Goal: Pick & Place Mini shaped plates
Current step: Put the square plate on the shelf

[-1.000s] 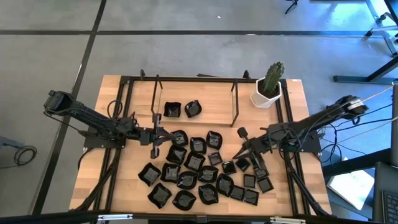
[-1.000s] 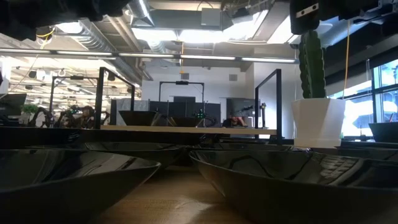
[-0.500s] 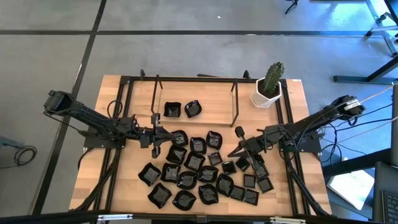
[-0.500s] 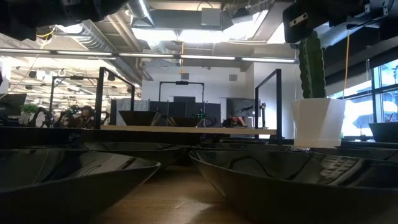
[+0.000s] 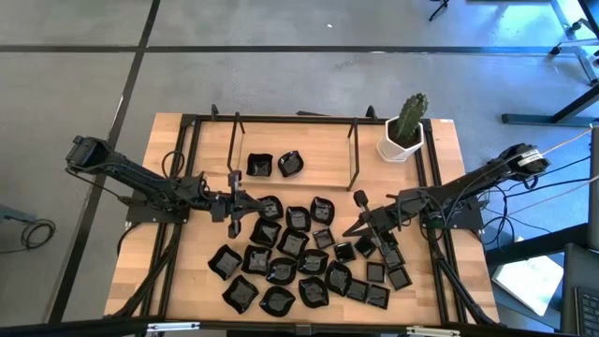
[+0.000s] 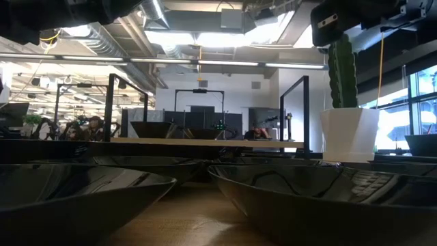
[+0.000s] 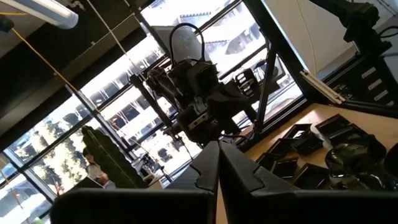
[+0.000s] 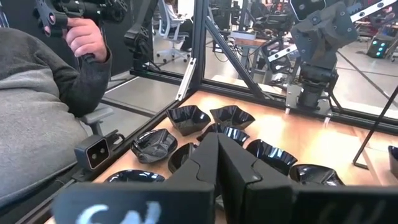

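Several mini shaped plates (image 5: 298, 255), glossy and black, lie in a cluster on the near half of the wooden table. Two more (image 5: 274, 166) sit at the far side inside the black frame. My left gripper (image 5: 245, 200) hovers shut over the cluster's left far edge, and my right gripper (image 5: 348, 217) hovers shut over its right side; the two point toward each other. Each wrist view shows its fingers closed together with nothing between them (image 7: 217, 152) (image 8: 216, 143), and plates (image 8: 186, 118) on the table below.
A white pot with a green cactus (image 5: 404, 136) stands at the far right corner. A black metal frame (image 5: 354, 159) runs around and across the table. Beyond the table's near edge sits a person in a grey sleeve (image 8: 43, 106), one hand holding a handle.
My right gripper has tipped a little and shifted slightly toward the table's left, staying shut above the plates. The plates have not moved.
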